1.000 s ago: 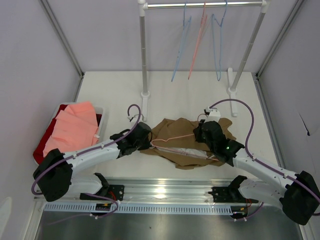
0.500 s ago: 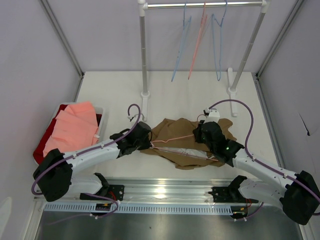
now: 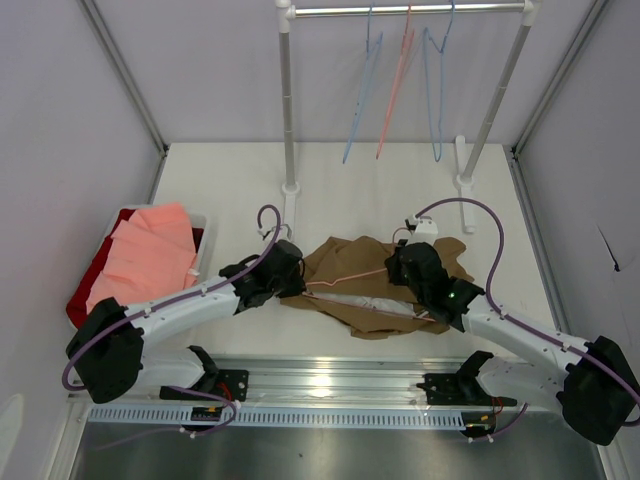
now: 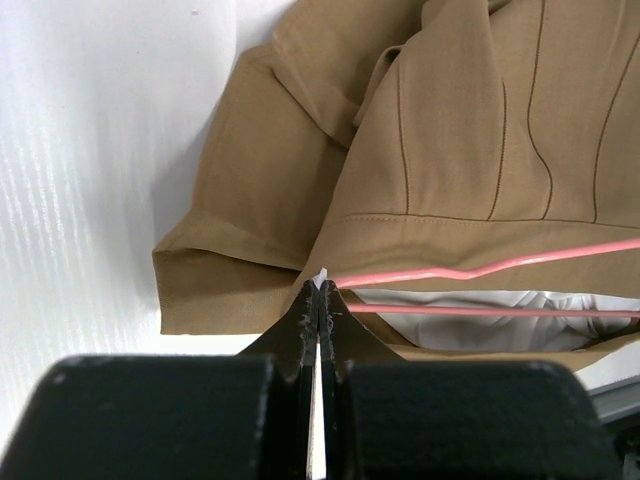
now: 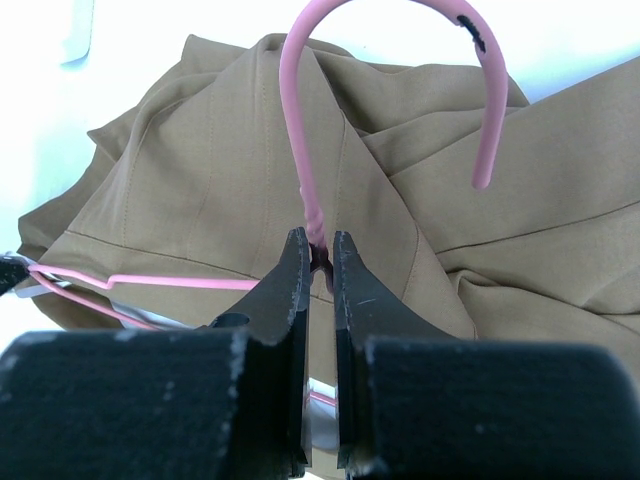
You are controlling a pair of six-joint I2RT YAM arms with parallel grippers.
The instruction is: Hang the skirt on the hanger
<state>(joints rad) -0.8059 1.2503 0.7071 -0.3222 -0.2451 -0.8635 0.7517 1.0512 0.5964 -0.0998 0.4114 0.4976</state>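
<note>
Threading the pale-pink hanger into the waistband of the tan skirt, which lies mid-table toward the near edge. Left gripper pinches the hanger's left corner, right gripper is clamped on its neck. Next we'd reckon on sliding it in deeper, evenly

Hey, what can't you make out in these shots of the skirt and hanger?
- Left wrist view: the hanger runs off the right edge, hook cut off; whether the left gripper also pinches lining is too small to tell.
- Right wrist view: the right gripper blocks the near part of the skirt.
- Top view: the wrists cover both grippers' fingertips.
</note>
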